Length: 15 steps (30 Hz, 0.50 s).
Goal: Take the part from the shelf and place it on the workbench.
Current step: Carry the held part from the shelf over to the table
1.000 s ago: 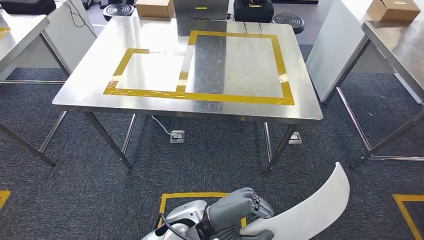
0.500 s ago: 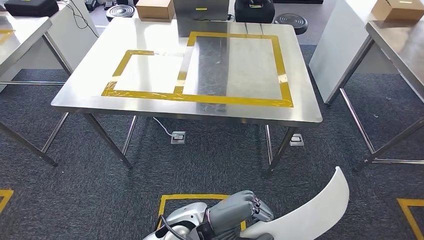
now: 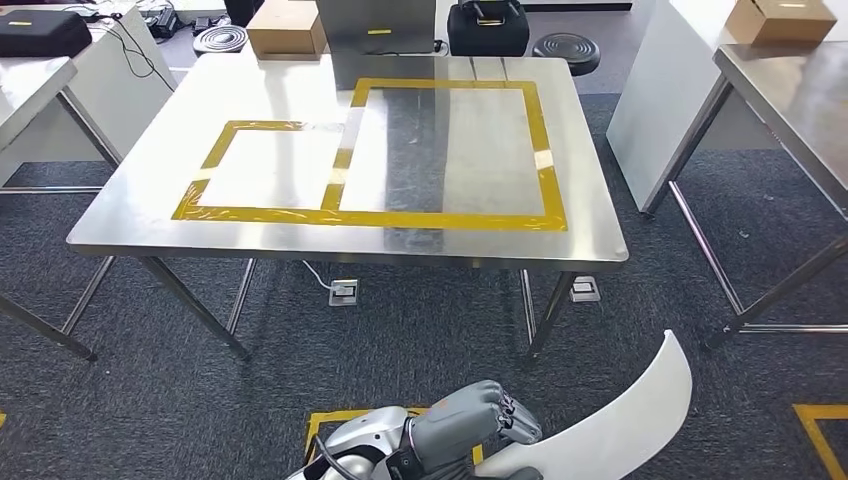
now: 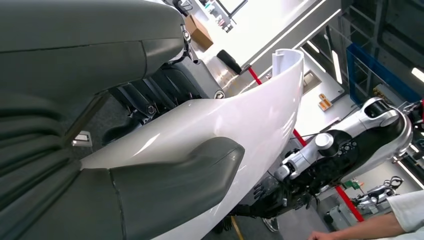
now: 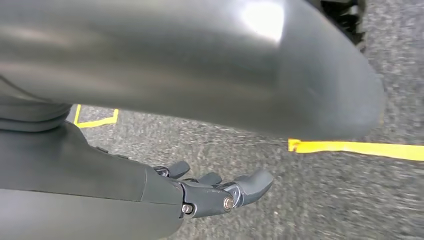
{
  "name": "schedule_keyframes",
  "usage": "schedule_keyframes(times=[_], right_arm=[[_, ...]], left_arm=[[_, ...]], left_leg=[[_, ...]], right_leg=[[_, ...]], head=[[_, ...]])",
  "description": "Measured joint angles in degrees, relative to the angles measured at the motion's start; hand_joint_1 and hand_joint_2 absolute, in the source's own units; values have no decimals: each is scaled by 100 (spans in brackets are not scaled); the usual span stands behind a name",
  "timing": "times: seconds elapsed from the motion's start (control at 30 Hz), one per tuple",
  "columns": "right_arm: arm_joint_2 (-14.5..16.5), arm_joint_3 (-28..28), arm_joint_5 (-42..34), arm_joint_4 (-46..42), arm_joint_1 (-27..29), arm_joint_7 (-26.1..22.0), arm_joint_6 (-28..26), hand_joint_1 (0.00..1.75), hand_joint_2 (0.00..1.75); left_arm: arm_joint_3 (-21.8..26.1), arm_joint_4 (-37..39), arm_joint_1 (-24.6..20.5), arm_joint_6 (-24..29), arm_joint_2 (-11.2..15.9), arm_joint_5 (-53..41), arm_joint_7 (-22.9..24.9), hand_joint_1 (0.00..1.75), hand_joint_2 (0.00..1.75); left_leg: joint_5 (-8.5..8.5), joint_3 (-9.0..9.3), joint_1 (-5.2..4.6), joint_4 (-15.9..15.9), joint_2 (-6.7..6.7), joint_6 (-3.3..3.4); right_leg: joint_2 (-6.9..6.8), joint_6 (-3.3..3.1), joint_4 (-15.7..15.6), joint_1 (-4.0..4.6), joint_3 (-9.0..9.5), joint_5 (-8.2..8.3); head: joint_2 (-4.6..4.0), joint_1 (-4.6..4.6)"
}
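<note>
White curved part (image 3: 620, 425) gripped by left robot hand (image 3: 470, 425), steel workbench (image 3: 120, 215) ahead

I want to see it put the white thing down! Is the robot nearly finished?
About halfway. Done: the left hand already holds the curved white part, thumb pressed on it in the left wrist view. In hand: carrying it, above the carpet. Left: reach the steel workbench and set it down. The yellow-taped boxes hold nothing yet.

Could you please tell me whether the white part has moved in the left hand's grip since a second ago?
No; the white part sits the same against the left hand. Only the camera shifted.
</note>
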Motion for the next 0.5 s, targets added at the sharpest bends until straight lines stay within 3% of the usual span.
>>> schedule_keyframes(times=[0.1,0.17,0.23,0.3,0.33,0.37,0.4,0.47,0.5], right_arm=[[6,0,-1,1,-10,2,2,0,0],[6,0,-1,1,-18,0,5,0,0],[5,0,-1,1,-28,-3,8,0,0],[4,0,-2,1,-17,0,10,0,0],[3,0,-2,1,-6,2,10,0,0],[3,0,-3,1,3,3,10,0,0],[1,0,-3,1,8,2,10,0,0],[-4,0,-3,1,15,2,10,0,0],[-7,0,-3,1,15,2,11,0,0]], left_arm=[[0,-11,7,-3,0,-1,1,175,175],[1,-20,8,-3,-10,-2,1,175,175],[2,-28,9,-3,-23,-2,1,175,175],[2,-25,18,-3,-25,-2,1,175,175],[2,-21,24,-3,-24,-2,2,175,175],[2,-17,29,-3,-22,-2,2,175,175],[2,-14,30,-3,-22,-2,2,175,175],[2,-10,30,-3,-24,-2,2,175,175],[2,-8,29,-3,-24,-2,1,175,175]], left_leg=[[-46,88,-31,-192,-15,61],[-76,200,-7,-257,-26,125],[-128,322,12,-301,-20,172],[-212,403,6,-308,-16,193],[-259,451,3,-308,-20,195],[-309,512,2,-308,-25,191],[-361,582,1,-307,-30,184],[-478,732,3,-310,-29,158],[-532,790,0,-313,-29,133]], right_leg=[[-7,111,-20,-1,91,7],[-29,147,161,-5,38,28],[-45,177,710,-6,-308,-95],[-46,216,1342,-4,-800,-349],[-46,224,1492,-3,-977,-411],[-46,226,1477,-2,-1073,-369],[-46,219,1282,-1,-1074,-208],[-53,179,554,7,-876,339],[-60,157,244,27,-795,513]], head=[[0,1],[0,12],[0,37],[0,51],[0,54],[0,57],[0,61],[0,69],[0,72]])
